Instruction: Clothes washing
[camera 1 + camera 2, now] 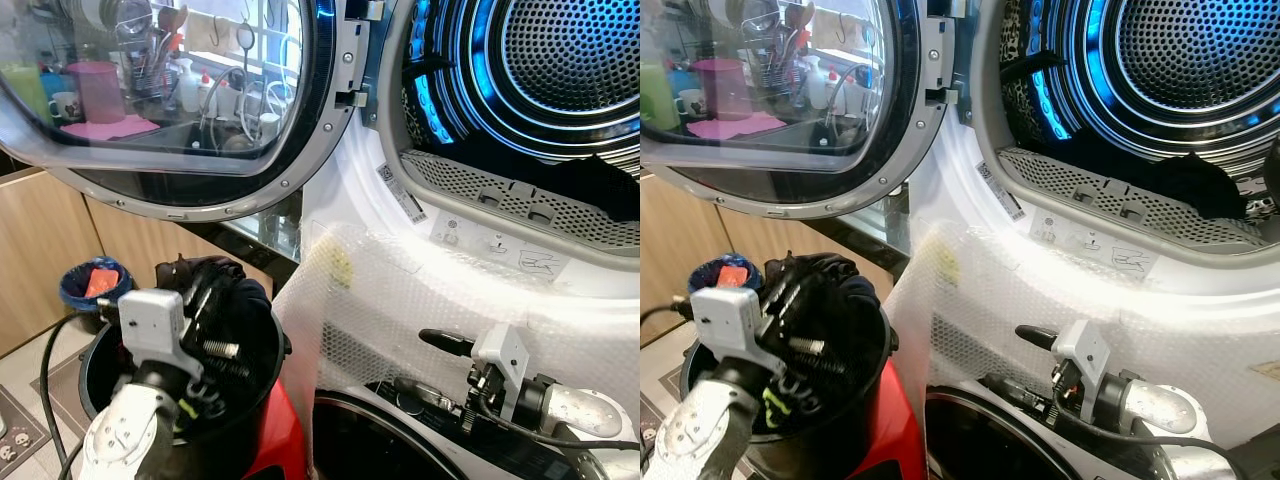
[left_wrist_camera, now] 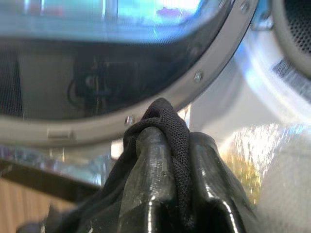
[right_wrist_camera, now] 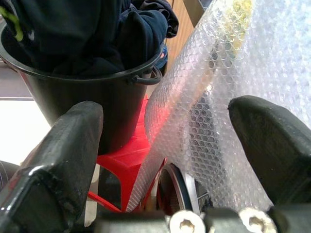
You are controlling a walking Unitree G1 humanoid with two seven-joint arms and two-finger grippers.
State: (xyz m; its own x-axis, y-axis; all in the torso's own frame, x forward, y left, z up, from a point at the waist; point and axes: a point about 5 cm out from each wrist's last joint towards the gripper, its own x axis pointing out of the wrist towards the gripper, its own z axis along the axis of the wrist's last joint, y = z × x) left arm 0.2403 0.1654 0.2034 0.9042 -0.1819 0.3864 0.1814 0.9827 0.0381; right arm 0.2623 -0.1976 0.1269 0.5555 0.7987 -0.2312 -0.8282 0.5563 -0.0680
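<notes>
The left gripper [image 2: 167,145], jaws clamped on a black garment [image 2: 170,126], lifts it from the bucket [image 1: 255,395]. The right gripper [image 3: 165,131] waits beside the bucket, jaws apart. Next it likely must reach the open drum [image 1: 560,60].

The right gripper [image 3: 165,150] has its jaws spread wide, one black finger [image 3: 63,150] before the black bucket [image 3: 92,92], the other against the bubble wrap [image 3: 228,97]. The bucket is heaped with dark clothes [image 3: 97,34] and stands on a red stand [image 3: 131,160], just beside the wrap.
</notes>
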